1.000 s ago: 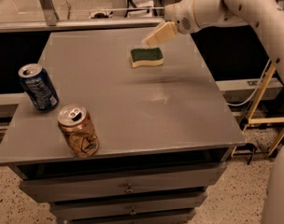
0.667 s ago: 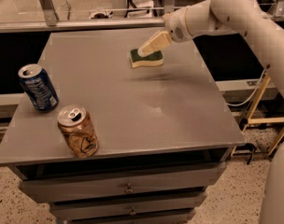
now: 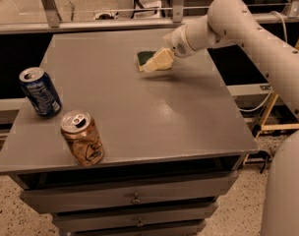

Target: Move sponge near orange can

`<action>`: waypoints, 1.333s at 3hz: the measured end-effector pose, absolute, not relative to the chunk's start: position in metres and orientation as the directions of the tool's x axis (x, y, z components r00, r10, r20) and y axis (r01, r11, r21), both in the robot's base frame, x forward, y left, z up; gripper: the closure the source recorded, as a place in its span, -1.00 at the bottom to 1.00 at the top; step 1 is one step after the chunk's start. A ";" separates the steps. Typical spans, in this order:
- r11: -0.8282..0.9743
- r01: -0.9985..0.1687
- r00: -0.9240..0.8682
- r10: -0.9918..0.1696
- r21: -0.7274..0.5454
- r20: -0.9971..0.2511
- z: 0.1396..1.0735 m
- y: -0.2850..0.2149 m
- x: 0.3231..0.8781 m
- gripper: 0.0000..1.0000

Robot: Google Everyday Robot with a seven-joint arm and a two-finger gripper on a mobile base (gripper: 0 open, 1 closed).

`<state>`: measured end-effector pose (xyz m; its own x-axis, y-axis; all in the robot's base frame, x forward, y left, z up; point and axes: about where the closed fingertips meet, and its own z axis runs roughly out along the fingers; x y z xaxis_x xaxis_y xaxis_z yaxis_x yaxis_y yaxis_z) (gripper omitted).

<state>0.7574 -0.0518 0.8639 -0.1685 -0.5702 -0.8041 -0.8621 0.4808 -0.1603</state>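
Note:
The sponge [image 3: 144, 58], dark green on top over pale yellow foam, lies on the grey table [image 3: 139, 112] at the far middle. The gripper [image 3: 156, 63] hangs on the white arm reaching in from the right; it is down over the sponge's right part and hides it. The orange can [image 3: 82, 138], tan with a silver top and pull tab, stands upright near the table's front left edge, far from the sponge.
A dark blue can [image 3: 40, 92] stands upright at the left edge, just behind the orange can. The table has drawers [image 3: 134, 198] under its front edge. A metal rail [image 3: 115, 14] runs behind the table. The robot's white body [image 3: 287, 191] fills the right side.
The gripper has moved left and down, from above the sponge's right side onto the sponge. The sponge and both cans have stayed in place.

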 end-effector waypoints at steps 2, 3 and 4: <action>0.485 -0.867 -0.217 -0.575 -0.115 -0.789 0.837 -0.057 0.756 0.26; 0.487 -0.868 -0.205 -0.537 -0.102 -0.818 0.846 -0.063 0.753 0.73; 0.440 -0.887 -0.141 -0.549 -0.142 -0.824 0.886 -0.064 0.744 1.00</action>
<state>0.7444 -0.0640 0.8857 -0.1408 -0.5492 -0.8237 -0.8866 0.4401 -0.1419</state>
